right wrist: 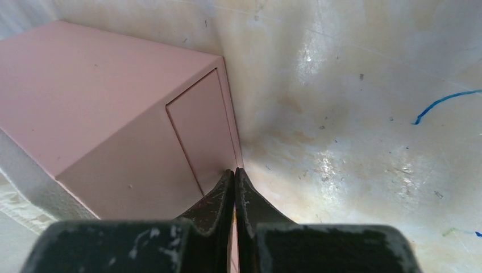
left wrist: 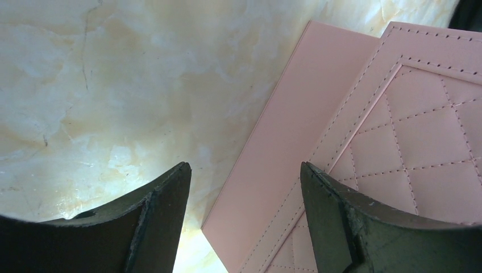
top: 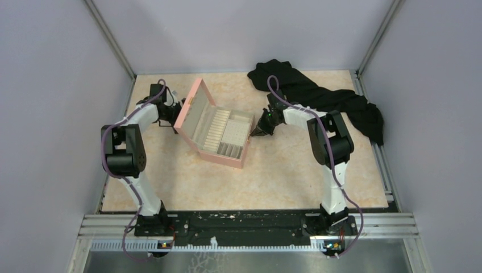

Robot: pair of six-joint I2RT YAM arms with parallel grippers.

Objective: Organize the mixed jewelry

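Note:
The pink box stands open mid-table, its quilted lid tilted up at the left and a beige compartment tray inside. My left gripper hangs open behind the lid; in its wrist view the open gripper frames the lid's edge with nothing between the fingers. My right gripper is shut, tips down at the middle of the box's right side. In the right wrist view the gripper shows a thin yellow glint in its slit; I cannot tell what it is. No other jewelry shows.
A crumpled black cloth lies at the back right, behind the right arm. A blue pen mark is on the marble-patterned table. Metal rails and grey walls border the table.

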